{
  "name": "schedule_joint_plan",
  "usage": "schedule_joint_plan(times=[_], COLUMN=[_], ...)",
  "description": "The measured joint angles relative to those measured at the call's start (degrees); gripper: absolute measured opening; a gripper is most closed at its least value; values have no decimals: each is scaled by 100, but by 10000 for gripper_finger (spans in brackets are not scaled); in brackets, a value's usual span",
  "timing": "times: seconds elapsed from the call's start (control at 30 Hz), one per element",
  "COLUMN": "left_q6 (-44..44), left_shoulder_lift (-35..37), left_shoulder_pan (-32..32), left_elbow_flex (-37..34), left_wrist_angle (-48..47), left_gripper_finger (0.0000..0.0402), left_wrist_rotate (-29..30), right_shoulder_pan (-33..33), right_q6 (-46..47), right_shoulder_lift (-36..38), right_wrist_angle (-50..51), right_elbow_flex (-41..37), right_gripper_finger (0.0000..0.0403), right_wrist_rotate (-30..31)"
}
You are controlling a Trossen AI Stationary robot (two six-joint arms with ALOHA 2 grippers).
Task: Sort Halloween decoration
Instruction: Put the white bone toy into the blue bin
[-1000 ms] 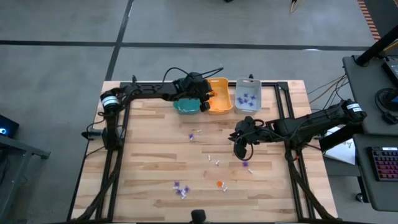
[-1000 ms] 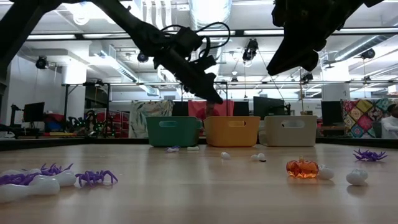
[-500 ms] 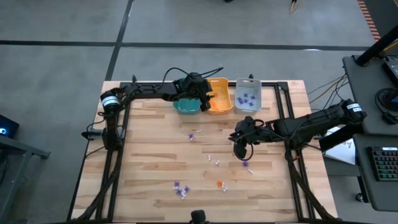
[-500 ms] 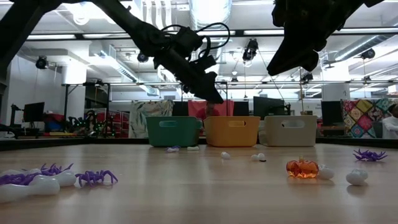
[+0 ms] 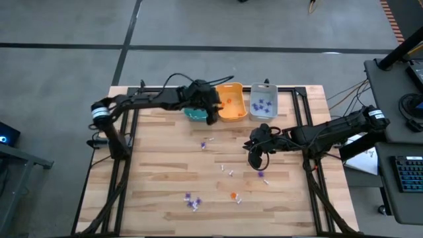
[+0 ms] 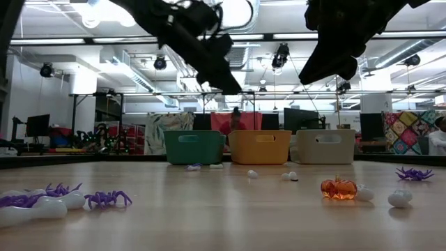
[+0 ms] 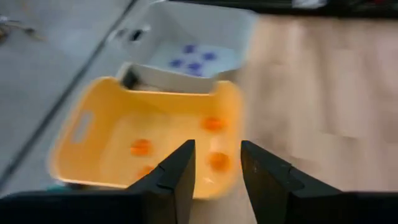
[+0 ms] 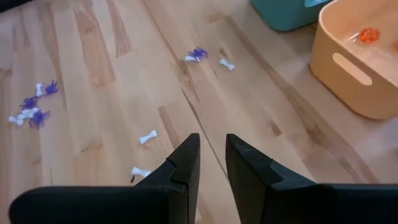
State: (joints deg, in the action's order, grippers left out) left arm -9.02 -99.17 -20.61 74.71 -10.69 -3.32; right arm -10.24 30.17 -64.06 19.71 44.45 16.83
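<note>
Tiny trinkets lie scattered on the wooden table: a purple spider [image 5: 203,143], white bones [image 5: 227,170], an orange pumpkin [image 5: 232,195] and more purple spiders [image 5: 190,199]. The low view shows the pumpkin [image 6: 339,188] and spiders [image 6: 104,199] resting on the tabletop. My left gripper [image 7: 217,152] hangs open and empty above the near rim of the orange bin [image 7: 149,143], which holds orange pumpkins [image 7: 213,123]. In the high view the left gripper [image 5: 211,112] sits between the teal bin and the orange bin. My right gripper [image 8: 212,146] hovers open and empty over the table's middle right [image 5: 254,153].
Three bins stand in a row at the table's far edge: teal [image 5: 195,114], orange [image 5: 231,102] and grey [image 5: 263,103], the grey one holding purple spiders [image 7: 194,57]. A black frame runs along the table's far edge and sides [image 5: 301,106]. Bare wood shows around the scattered trinkets.
My left gripper has risen a little near the orange bin. The right arm and the trinkets on the table have stayed where they were.
</note>
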Motion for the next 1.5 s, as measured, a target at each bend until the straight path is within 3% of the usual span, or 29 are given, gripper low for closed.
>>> schedule_joint_plan(times=[0.23,0.37,0.53,0.7,1.0,1.37,1.5], left_q6=[1034,1597,1733,1867,1921,2236,2307], left_shoulder_lift=[1120,1630,1959,2236,2521,2577,2572], left_shoulder_pan=[998,1796,2777,3355,3522,3525,3525], left_elbow_flex=[-1406,-2243,-3024,-3377,-3725,-3960,-3962], left_wrist_angle=[667,2148,3686,3717,3624,3500,3391], left_gripper_finger=[79,77,77,77,77,77,77], left_wrist_rotate=[-193,-163,474,1179,1790,1795,1795], right_shoulder_pan=[0,0,15,13,13,10,0], right_q6=[-199,-599,-1320,-1617,-1838,-1972,-1837], right_shoulder_lift=[-402,-829,-1500,-1935,-2350,-2678,-2803], right_wrist_angle=[-177,-716,-1922,-1911,-1571,-1519,-1449], right_elbow_flex=[-17,-20,50,497,1083,1156,1156], right_gripper_finger=[68,68,68,68,68,68,68], right_wrist_rotate=[320,332,257,225,-105,-1352,-1432])
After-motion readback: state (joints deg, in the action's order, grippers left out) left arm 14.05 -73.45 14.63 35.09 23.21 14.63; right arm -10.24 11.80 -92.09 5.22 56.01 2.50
